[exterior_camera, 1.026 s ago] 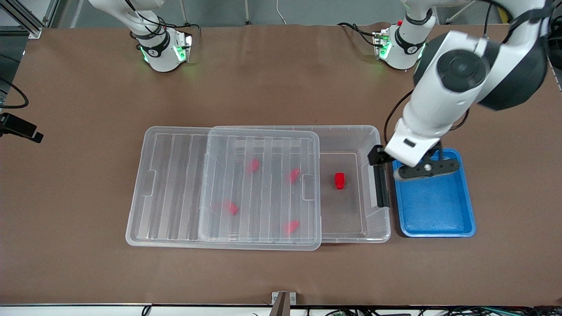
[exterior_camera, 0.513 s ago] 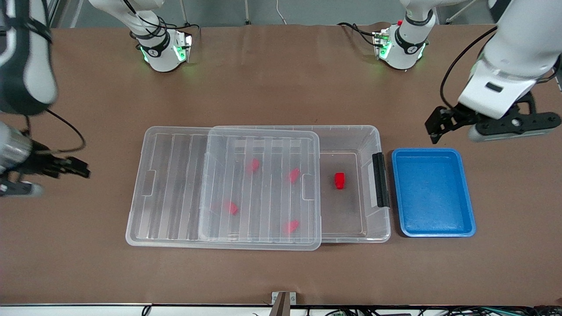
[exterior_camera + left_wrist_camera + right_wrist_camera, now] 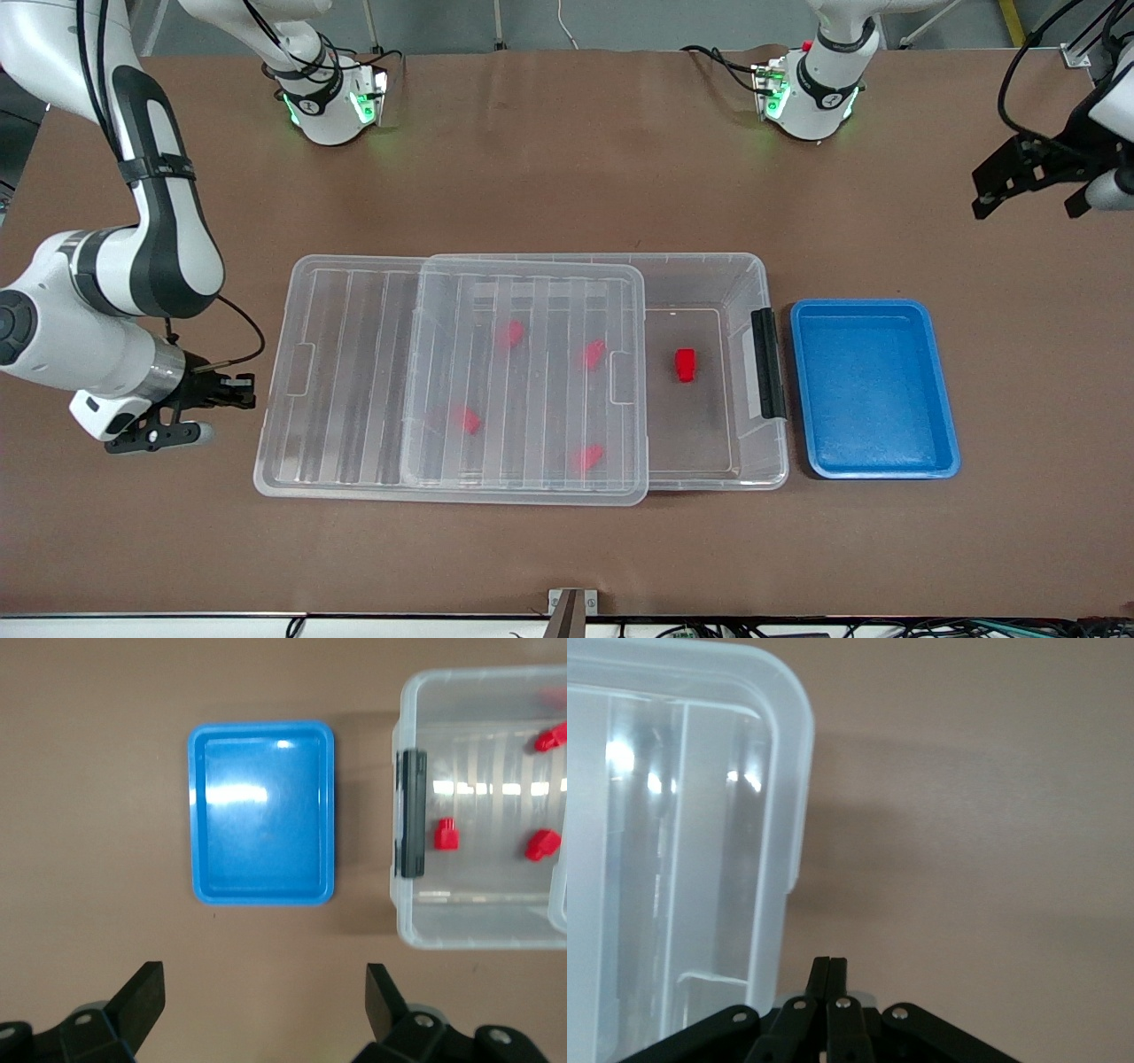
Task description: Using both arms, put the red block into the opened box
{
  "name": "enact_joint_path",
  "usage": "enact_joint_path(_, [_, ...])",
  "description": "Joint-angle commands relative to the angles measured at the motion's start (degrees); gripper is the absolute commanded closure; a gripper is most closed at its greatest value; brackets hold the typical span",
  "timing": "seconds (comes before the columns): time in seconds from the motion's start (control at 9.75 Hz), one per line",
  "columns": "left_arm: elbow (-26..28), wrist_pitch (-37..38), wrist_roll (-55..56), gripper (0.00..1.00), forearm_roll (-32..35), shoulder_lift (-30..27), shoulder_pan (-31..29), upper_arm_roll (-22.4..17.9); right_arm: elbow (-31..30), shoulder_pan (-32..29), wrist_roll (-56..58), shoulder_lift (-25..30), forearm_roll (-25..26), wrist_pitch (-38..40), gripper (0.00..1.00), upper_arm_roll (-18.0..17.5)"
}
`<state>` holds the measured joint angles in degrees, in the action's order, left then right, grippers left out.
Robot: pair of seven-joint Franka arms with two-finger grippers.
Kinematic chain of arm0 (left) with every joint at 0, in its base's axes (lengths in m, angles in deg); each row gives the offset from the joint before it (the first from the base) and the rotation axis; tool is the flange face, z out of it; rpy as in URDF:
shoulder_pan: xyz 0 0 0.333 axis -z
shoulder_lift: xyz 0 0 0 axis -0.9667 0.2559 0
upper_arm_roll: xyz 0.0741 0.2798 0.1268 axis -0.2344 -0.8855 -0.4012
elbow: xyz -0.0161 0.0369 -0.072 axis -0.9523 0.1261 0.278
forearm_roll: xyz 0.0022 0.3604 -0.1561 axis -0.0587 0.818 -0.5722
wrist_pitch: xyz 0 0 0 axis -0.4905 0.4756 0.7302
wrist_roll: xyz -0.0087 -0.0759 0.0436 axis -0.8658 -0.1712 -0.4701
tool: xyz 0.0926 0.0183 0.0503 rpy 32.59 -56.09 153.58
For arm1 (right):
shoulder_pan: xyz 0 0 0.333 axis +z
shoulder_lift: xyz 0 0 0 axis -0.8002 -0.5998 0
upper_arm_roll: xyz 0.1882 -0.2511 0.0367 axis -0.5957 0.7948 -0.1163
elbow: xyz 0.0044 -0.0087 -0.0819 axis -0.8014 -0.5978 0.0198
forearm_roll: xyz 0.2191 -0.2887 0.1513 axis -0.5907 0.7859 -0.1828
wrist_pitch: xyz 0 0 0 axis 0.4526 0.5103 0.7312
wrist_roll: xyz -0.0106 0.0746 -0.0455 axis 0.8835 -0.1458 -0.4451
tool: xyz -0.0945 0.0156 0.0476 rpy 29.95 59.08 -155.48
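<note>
One red block (image 3: 685,364) (image 3: 445,835) lies in the uncovered part of the clear box (image 3: 749,283) (image 3: 483,935), near its black handle (image 3: 767,363) (image 3: 410,826). Several more red blocks (image 3: 510,333) show through the ribbed lid (image 3: 354,372) (image 3: 682,859). The lid lies on the box, slid toward the right arm's end. My right gripper (image 3: 248,391) (image 3: 830,966) is shut and empty, low beside the lid's short edge at that end. My left gripper (image 3: 1032,206) (image 3: 264,992) hangs open and empty over bare table at the left arm's end.
An empty blue tray (image 3: 874,388) (image 3: 262,813) sits beside the box's handle end. The two arm bases (image 3: 330,97) (image 3: 811,89) stand along the table's edge farthest from the front camera. Brown tabletop surrounds the box.
The left arm pulled up and away from over the blue tray to the table's end. The right arm came into view, dropped beside the lid, and its gripper closed.
</note>
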<state>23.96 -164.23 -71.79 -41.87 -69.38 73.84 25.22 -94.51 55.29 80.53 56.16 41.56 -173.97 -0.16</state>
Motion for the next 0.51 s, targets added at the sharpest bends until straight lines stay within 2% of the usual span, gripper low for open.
enact_joint_path(0.0, [6.3,1.3,-0.5,0.0,-1.9,-3.4,1.7,-1.2,0.0,-0.6,0.9,0.2,-1.3,0.5,1.0,-1.3])
enact_joint_path(0.21, [6.5,2.8,-0.5,0.0,-2.5,-3.6,1.8,-1.2,-0.1,-0.7,0.9,-0.8,-1.7,0.5,1.0,-2.5])
enact_joint_path(0.41, [5.7,2.9,-0.3,0.0,-2.6,-3.1,1.7,-0.9,-0.4,0.3,0.6,-1.2,-4.6,0.6,1.0,-2.6])
